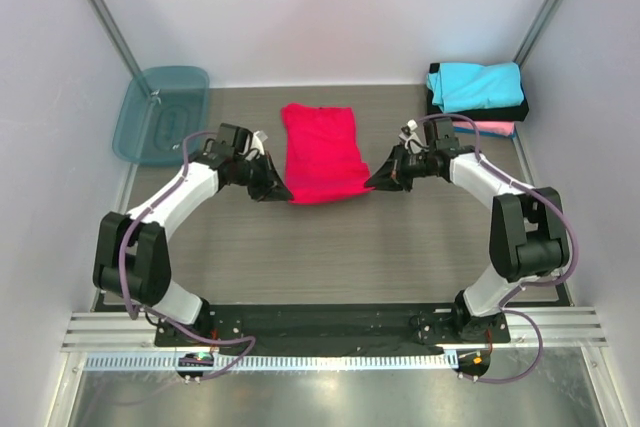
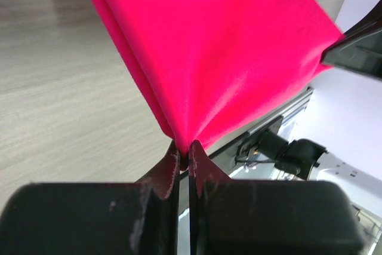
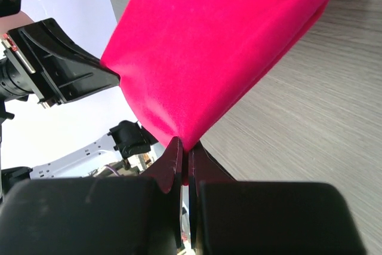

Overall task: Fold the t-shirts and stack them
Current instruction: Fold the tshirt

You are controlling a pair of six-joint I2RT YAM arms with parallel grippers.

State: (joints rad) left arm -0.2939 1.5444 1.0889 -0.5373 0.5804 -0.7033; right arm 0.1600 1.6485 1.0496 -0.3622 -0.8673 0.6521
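The near corners of the bright red cloth t-shirt (image 1: 322, 152) are pinched tight by the left gripper (image 1: 282, 193) and right gripper (image 1: 373, 184). Best lifted evenly and folded toward the far edge, kept square.

- I see the t-shirt (image 1: 322, 152) on the middle of the table (image 1: 340, 257).
- My left gripper (image 1: 284, 192) is at its near left corner, my right gripper (image 1: 372, 184) at its near right.
- The bin (image 1: 160, 112) lies far left, the folded stack (image 1: 478, 92) far right.
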